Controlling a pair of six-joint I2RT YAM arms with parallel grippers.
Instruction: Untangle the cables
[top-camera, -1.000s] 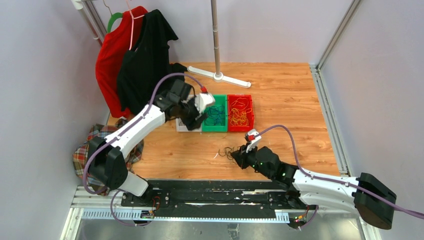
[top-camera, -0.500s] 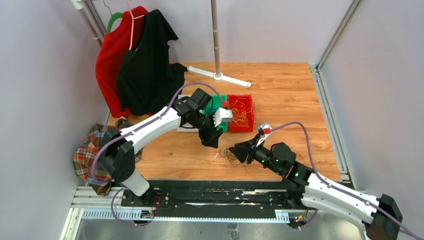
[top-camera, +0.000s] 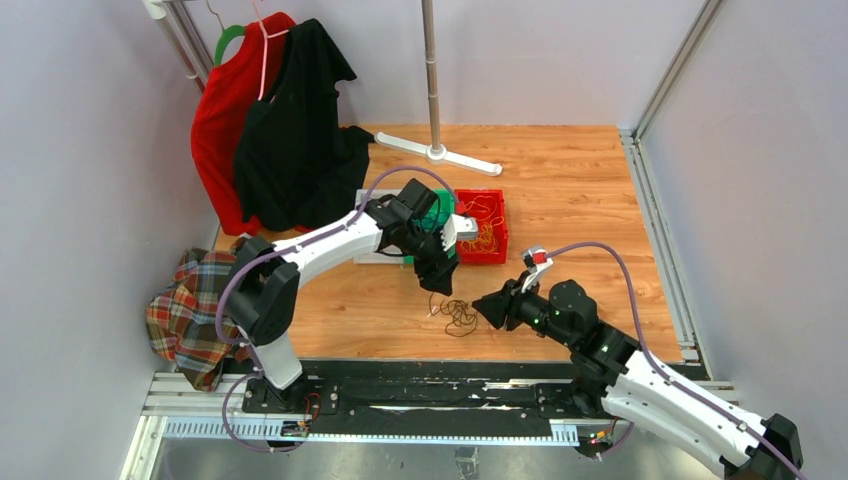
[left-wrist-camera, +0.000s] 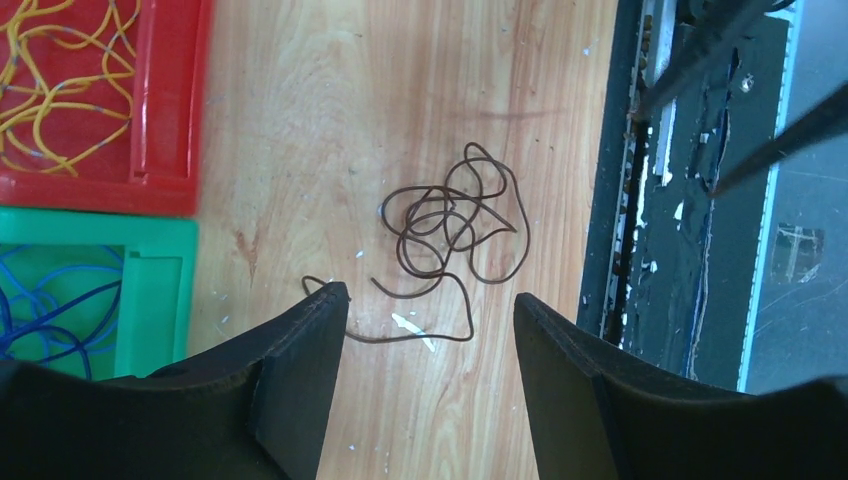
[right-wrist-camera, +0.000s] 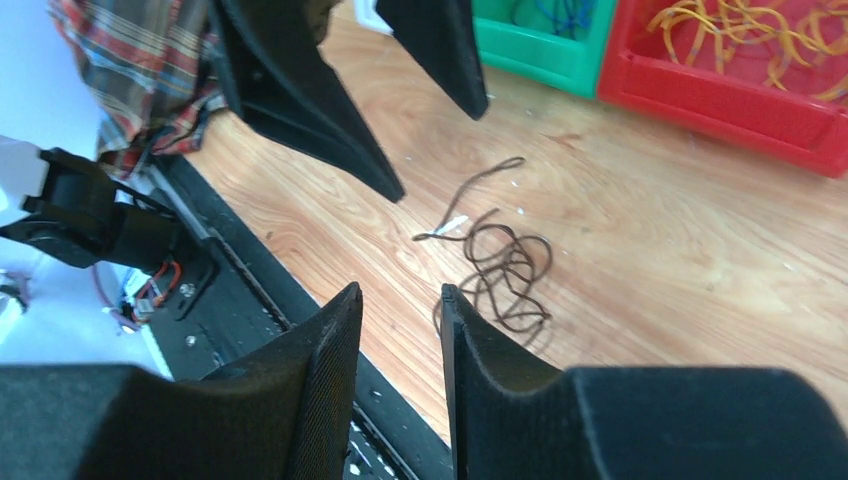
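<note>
A tangle of thin dark cables (top-camera: 459, 316) lies loose on the wooden table, also seen in the left wrist view (left-wrist-camera: 455, 222) and the right wrist view (right-wrist-camera: 507, 268). My left gripper (top-camera: 441, 284) hovers just above and behind it, open, nothing between its fingers (left-wrist-camera: 430, 300). My right gripper (top-camera: 486, 306) sits just right of the tangle, apart from it, its jaws open by a narrow gap and empty (right-wrist-camera: 400, 292). Yellow-orange cables (left-wrist-camera: 55, 90) fill the red bin (top-camera: 494, 226). Blue cables (left-wrist-camera: 45, 310) lie in the green bin (left-wrist-camera: 160, 300).
A white tray (top-camera: 372, 256) lies left of the green bin, mostly behind my left arm. Red and black shirts (top-camera: 270, 120) hang at the back left beside a stand's pole and foot (top-camera: 437, 152). Plaid cloth (top-camera: 185, 310) lies at the left edge. A black rail (top-camera: 430, 385) runs along the near edge.
My left arm swung from over the bins toward the near side, above the tangle. My right gripper opened, let the tangle go and rose.
</note>
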